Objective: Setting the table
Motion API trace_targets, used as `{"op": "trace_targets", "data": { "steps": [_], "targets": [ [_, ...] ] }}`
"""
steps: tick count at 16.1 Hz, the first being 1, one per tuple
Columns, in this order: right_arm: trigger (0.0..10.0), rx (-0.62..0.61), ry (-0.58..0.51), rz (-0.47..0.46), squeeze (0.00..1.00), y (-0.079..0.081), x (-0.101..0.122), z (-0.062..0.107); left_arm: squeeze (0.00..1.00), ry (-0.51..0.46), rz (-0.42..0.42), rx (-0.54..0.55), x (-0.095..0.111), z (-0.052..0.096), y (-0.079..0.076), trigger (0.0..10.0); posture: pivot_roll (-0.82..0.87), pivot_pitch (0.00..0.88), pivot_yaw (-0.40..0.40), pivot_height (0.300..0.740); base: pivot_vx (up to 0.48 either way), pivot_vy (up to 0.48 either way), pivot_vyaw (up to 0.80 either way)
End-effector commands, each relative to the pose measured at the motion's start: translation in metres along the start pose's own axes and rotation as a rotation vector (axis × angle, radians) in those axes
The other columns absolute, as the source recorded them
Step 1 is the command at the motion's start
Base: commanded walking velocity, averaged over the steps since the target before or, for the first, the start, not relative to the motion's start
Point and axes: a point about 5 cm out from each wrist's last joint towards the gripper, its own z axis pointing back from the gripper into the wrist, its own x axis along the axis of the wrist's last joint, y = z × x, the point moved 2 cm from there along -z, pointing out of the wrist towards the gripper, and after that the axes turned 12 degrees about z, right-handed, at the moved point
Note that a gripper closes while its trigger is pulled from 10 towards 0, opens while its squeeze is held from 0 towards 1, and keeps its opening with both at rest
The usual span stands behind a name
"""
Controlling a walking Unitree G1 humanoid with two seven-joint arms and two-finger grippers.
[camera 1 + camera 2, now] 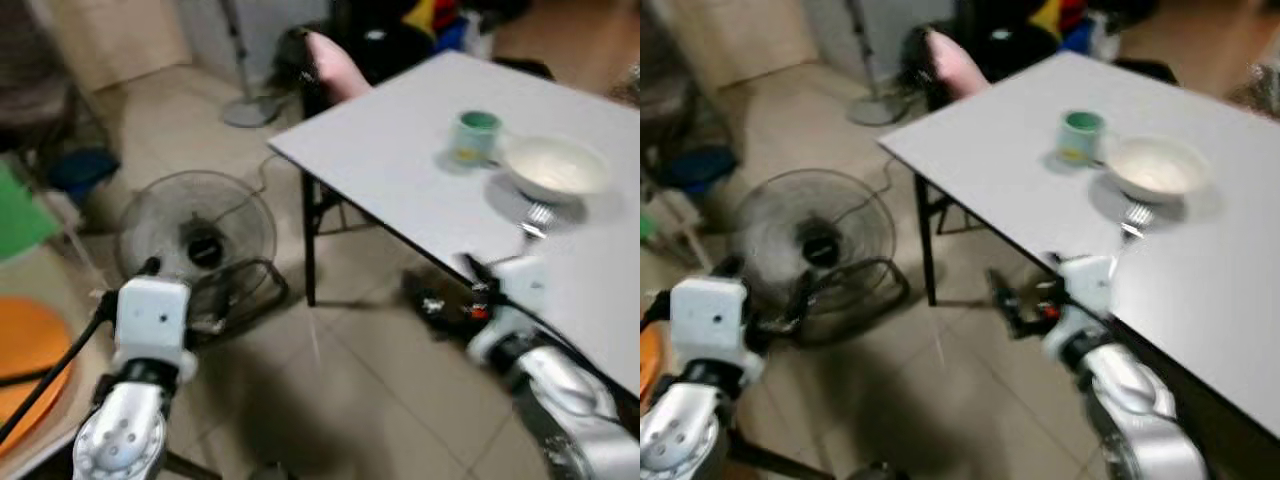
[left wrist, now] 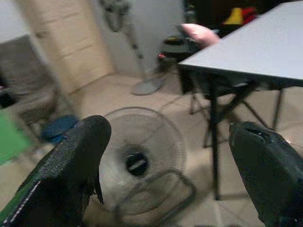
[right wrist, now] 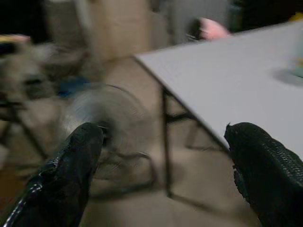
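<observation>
Cup [image 1: 476, 135] left of bowl [image 1: 556, 168] on table [image 1: 400, 170], fork [image 1: 534, 220] just before bowl; floor fan [image 1: 196, 240] left of table.

A white table [image 1: 400, 150] on dark folding legs stands on a beige tiled floor [image 1: 350, 370]. On it, a green mug [image 1: 476, 135] sits just beside a white bowl [image 1: 556, 167], with a fork [image 1: 534, 221] near the bowl.

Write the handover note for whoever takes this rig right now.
Left gripper: open, empty, out over the floor facing the fan.
Right gripper: open, empty, off the table edge.
On the table: green cup, white bowl beside it, fork just in front of the bowl.
Done: those three are set out.
Left: can't tell what else is needed; both grippers are free.
</observation>
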Motion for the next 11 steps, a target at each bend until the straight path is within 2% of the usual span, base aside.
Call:
{"op": "trace_targets", "data": {
  "steps": [1, 4, 11],
  "targets": [
    [10.0, -0.013, 0.005, -0.013, 1.0, -0.0048, -0.0001, -0.0001, 0.0, -0.021, -0.003, -0.004, 0.0056, 0.0001, -0.0023, 10.0, 0.0, 0.041, 0.055, 0.74, 0.0, 0.0, 0.8],
    [10.0, 0.009, 0.014, -0.036, 1.0, -0.0028, -0.0045, 0.0003, 0.0, -0.023, -0.004, -0.005, 0.0088, 0.0015, -0.0011, 10.0, 0.0, 0.046, 0.068, 0.74, 0.0, 0.325, 0.8],
    [10.0, -0.01, 0.0, -0.048, 1.0, -0.0094, -0.0036, -0.0005, 0.0, -0.027, -0.016, -0.011, 0.0122, -0.0017, -0.0004, 10.0, 0.0, 0.049, 0.071, 0.74, 0.0, 0.394, 0.8]
  ]
}}
